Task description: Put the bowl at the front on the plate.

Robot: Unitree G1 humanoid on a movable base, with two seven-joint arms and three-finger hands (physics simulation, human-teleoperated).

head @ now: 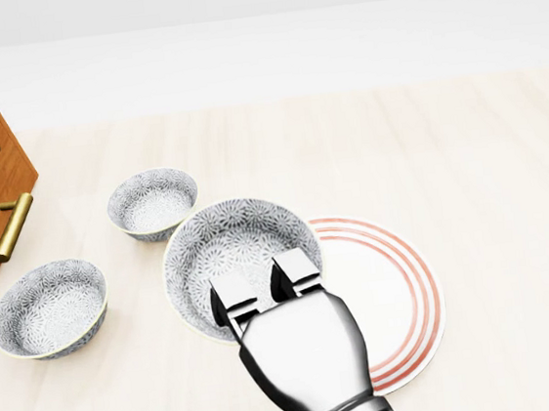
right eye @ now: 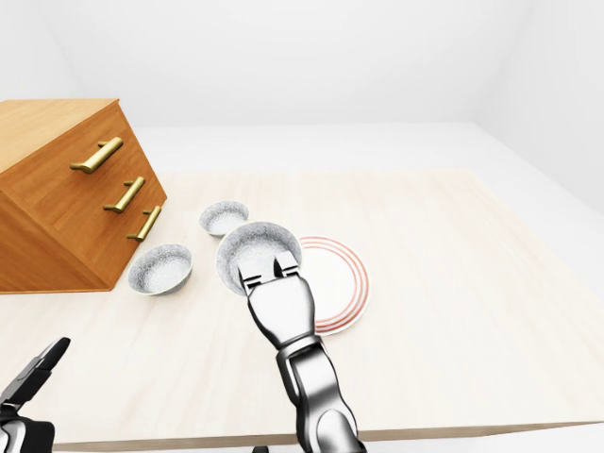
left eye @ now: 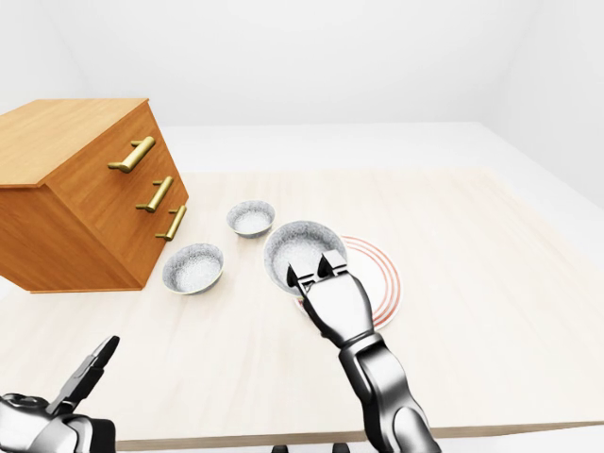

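Note:
A grey patterned bowl (head: 234,244) is in my right hand (head: 269,289), whose fingers pinch its near rim. It looks larger than the other bowls and seems raised off the table, overlapping the left edge of the white plate with red rings (head: 394,291). Most of the plate shows bare to the right of the hand. My left hand (left eye: 83,379) sits low in the bottom left corner of the left-eye view, fingers spread and holding nothing.
Two more patterned bowls rest on the light wooden table, one (head: 50,308) at the left and one (head: 154,203) further up. A wooden drawer chest (left eye: 85,189) with brass handles stands at the left. The table's near edge (left eye: 472,429) runs along the bottom.

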